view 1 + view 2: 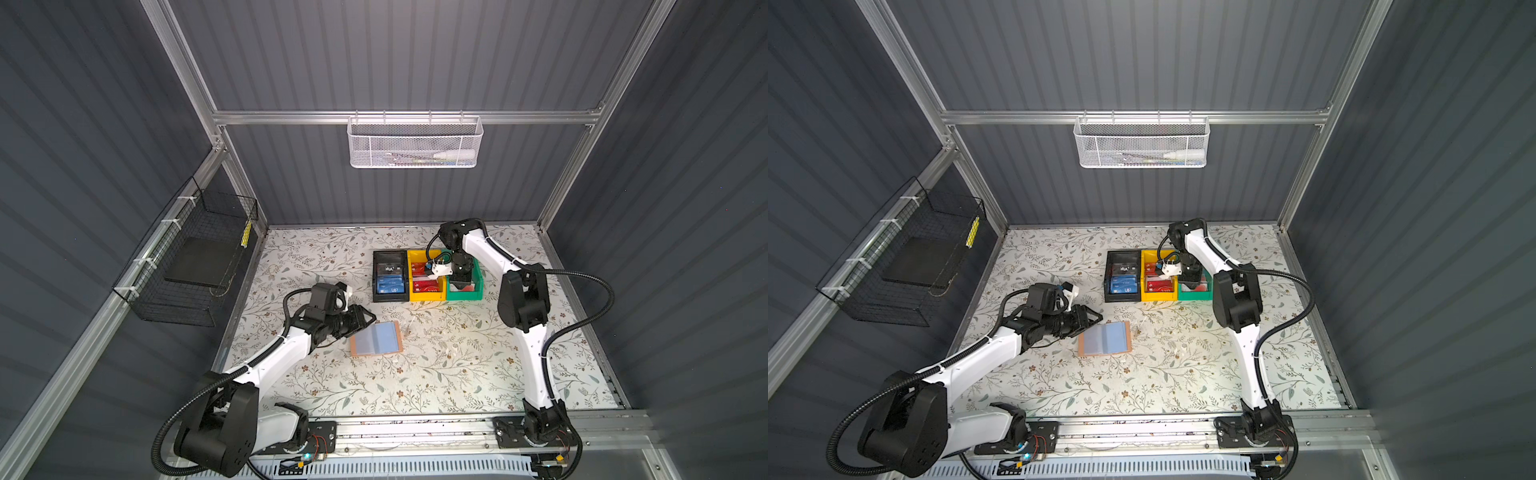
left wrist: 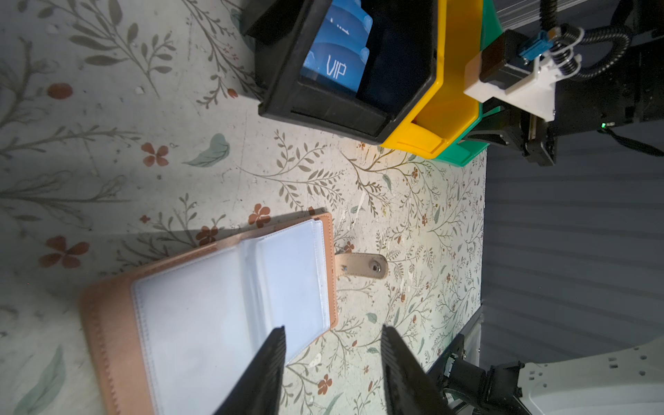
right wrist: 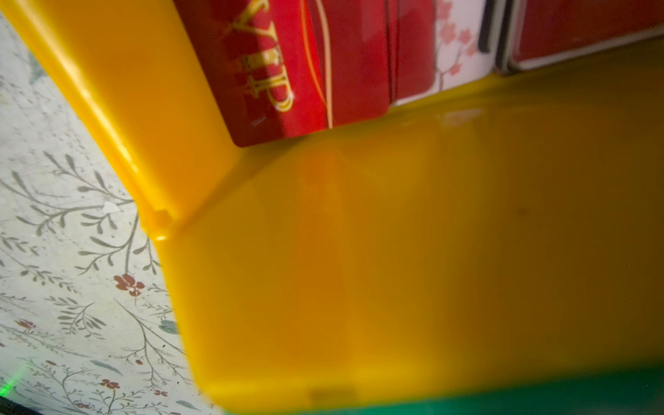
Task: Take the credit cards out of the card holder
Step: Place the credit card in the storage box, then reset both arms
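Observation:
The peach-pink card holder (image 1: 376,338) (image 1: 1105,338) (image 2: 215,316) lies open on the floral table, and its clear sleeves look empty. My left gripper (image 1: 370,320) (image 2: 332,332) hovers open at the holder's left edge with nothing between its fingers. Blue credit cards (image 1: 390,284) (image 2: 334,64) stand in the black bin (image 1: 376,270). Red credit cards (image 1: 426,286) (image 3: 305,72) sit in the yellow bin (image 3: 395,251). My right gripper (image 1: 460,286) (image 1: 1190,284) points down into the green bin (image 1: 478,286). Its jaws are hidden. A pale-and-red card (image 1: 1201,286) shows beside it.
The three bins stand side by side at the back middle of the table. The holder's snap strap (image 2: 363,266) sticks out towards the right arm. A white mesh basket (image 1: 413,143) hangs on the back wall, and a black wire basket (image 1: 195,257) on the left wall.

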